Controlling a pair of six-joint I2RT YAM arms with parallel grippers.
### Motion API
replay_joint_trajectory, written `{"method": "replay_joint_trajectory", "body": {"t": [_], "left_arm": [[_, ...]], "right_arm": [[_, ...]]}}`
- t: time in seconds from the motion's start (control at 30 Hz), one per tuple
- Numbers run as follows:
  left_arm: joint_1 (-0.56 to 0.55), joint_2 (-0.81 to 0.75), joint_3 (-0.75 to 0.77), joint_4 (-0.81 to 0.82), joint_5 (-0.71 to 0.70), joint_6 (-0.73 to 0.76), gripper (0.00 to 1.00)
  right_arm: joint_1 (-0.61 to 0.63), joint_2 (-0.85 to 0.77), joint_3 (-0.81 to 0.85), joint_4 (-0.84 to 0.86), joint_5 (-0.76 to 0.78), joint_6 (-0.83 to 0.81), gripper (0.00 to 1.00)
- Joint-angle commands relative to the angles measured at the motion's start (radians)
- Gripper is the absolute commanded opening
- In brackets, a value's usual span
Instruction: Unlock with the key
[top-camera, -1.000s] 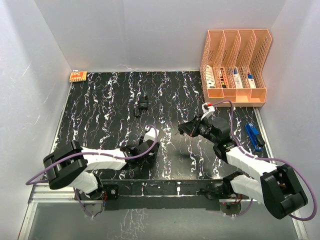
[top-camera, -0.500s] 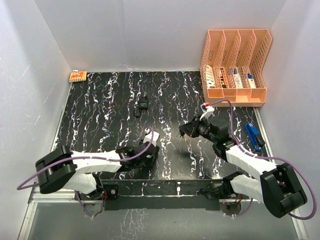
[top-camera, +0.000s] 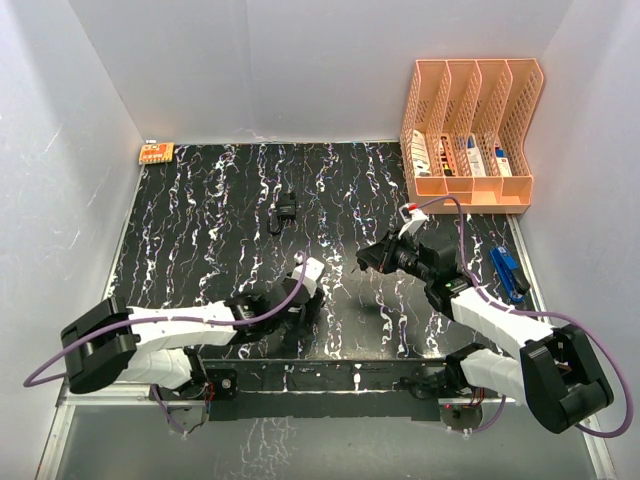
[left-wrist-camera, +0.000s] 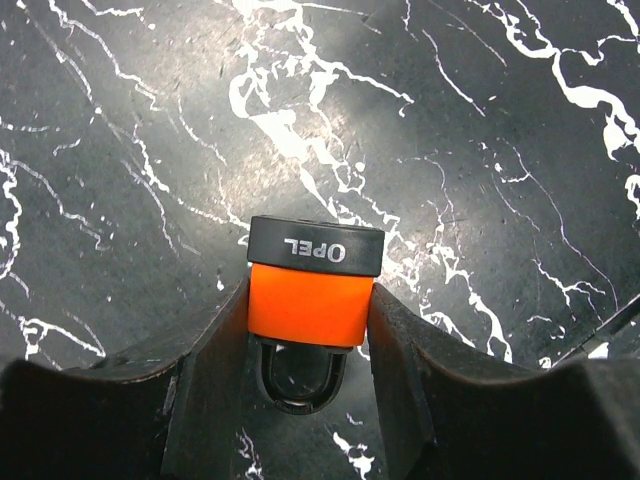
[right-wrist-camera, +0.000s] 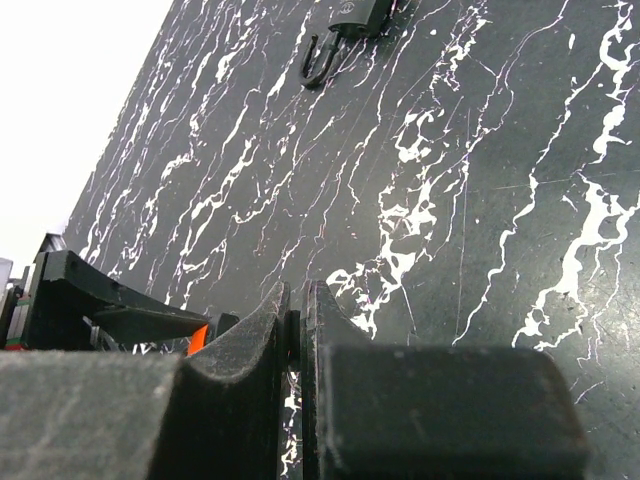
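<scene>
My left gripper (top-camera: 303, 300) is shut on an orange padlock (left-wrist-camera: 308, 300) with a black end marked OPEL; its dark shackle points back between the fingers (left-wrist-camera: 215, 380). It is held low over the black marble table (top-camera: 200, 220). My right gripper (top-camera: 366, 262) is shut on a thin dark key (right-wrist-camera: 294, 335), held in the air to the right of the padlock and pointing left at it. In the right wrist view the padlock's orange side (right-wrist-camera: 198, 338) and the left gripper (right-wrist-camera: 110, 305) show at lower left.
A second, black padlock (top-camera: 285, 210) lies at the table's middle back, also in the right wrist view (right-wrist-camera: 352, 18). An orange file rack (top-camera: 470, 130) stands at back right, a blue object (top-camera: 508, 272) at the right edge, a small orange item (top-camera: 155, 153) at the back left corner.
My left arm has stretched out and carried the padlock a little to the right. My right gripper with the key has stayed in about the same place.
</scene>
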Motion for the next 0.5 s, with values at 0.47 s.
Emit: {"method": "replay_joint_trajectory", "body": {"t": [0.47], "left_arm": [[-0.015, 0.174, 0.108, 0.257, -0.007, 0.200, 0.00]], "right_arm": [[-0.003, 0.069, 0.061, 0.087, -0.034, -0.021, 0.00]]}}
